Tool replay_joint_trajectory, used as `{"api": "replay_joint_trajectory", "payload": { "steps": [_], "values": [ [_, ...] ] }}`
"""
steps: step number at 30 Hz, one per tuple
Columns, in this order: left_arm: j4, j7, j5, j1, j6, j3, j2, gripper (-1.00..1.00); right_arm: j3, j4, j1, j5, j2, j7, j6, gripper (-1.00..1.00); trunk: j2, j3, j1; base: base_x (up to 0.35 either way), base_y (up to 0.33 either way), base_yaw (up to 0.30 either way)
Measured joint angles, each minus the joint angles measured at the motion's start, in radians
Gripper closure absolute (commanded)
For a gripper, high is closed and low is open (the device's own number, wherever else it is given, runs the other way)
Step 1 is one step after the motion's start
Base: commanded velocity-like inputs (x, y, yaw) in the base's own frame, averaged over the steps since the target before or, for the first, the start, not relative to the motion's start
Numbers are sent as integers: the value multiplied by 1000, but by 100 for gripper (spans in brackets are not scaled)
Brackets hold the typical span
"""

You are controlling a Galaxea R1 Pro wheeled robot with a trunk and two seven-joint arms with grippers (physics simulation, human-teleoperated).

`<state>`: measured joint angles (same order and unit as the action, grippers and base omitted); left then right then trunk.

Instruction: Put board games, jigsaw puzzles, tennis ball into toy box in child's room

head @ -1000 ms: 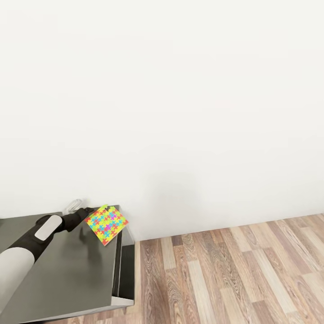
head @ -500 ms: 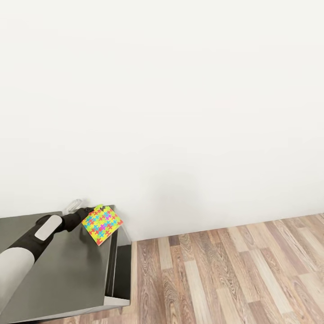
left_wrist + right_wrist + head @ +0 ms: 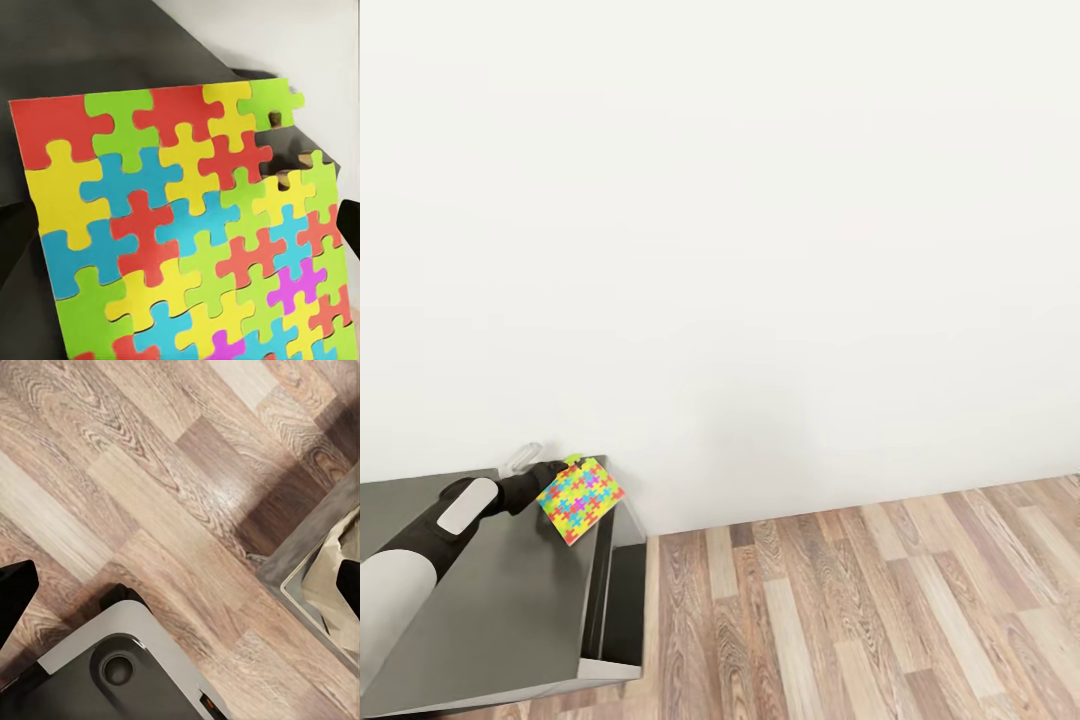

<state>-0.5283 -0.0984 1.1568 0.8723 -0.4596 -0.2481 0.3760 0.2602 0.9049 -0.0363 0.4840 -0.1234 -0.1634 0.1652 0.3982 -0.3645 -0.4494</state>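
Left gripper (image 3: 543,480) is clamped on two opposite edges of a jigsaw puzzle (image 3: 578,499), holding it clear above the dark-grey section of the table (image 3: 510,600). The board hangs tilted, one corner pointing down, out past my fingertips toward the table's end by the white wall (image 3: 760,250). In the left wrist view the jigsaw puzzle (image 3: 187,240) faces the camera almost flat, its long axis running on from the grip, and one piece by the top-right corner looks missing or lifted. The toy box I cannot place: from these views I cannot say which way the board lies from it, and my judgement is that the carry waits on turning trunk or base until it shows. The left arm has the load, so it is the arm for the drop. The fingertips show only at the sides of the wrist view and small in the head view; I judge the hold from the board staying aloft. Right gripper (image 3: 180,585): dark fingertips at opposite edges of its view, spread wide, nothing between them, looking down on wood-plank floor (image 3: 150,472) and part of my own base (image 3: 127,660). A grey-rimmed thing at that view's edge is cut off; cannot identify.
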Motion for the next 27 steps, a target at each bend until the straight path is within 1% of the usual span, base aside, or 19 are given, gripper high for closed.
{"api": "replay_joint_trajectory", "payload": {
  "steps": [7,20,27],
  "values": [
    [0,0,0,0,0,0,0,-100,0,0,0,0,1,-1,0,-100,0,0,0,0,-12,0],
    [0,0,-1,0,0,0,0,-100,0,0,0,-1,0,-1,0,-100,0,0,0,0,-82,0],
    [0,0,0,0,0,0,0,-100,0,0,0,0,-1,-1,0,-100,0,0,0,0,-16,0]
  ]
}}
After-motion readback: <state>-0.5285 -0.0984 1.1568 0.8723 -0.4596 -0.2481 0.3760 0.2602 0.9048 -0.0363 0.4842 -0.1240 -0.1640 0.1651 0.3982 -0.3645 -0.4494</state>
